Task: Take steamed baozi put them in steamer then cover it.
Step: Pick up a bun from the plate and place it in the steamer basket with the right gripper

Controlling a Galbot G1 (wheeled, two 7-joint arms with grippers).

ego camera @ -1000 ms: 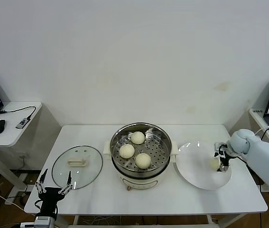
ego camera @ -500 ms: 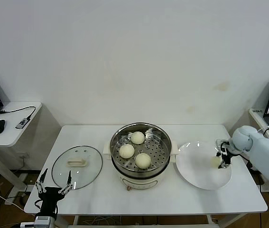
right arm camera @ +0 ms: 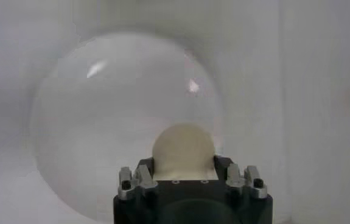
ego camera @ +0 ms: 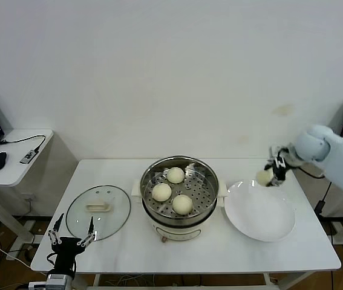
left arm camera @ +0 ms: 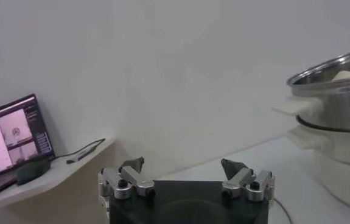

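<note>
The right claw (ego camera: pixel 270 174), clenched on the last baozi (ego camera: pixel 262 177), is now lifting it off the plate (ego camera: pixel 259 212) near the worktop's right edge; steamer (ego camera: pixel 179 188) next. Left claw (ego camera: pixel 70 234) is idling released.

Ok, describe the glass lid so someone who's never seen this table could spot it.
Start at the steel steamer in the middle of the white table. On the robot's left of it lies the glass lid, flat and see-through with a pale handle, unlike the opaque white plate opposite.
</note>
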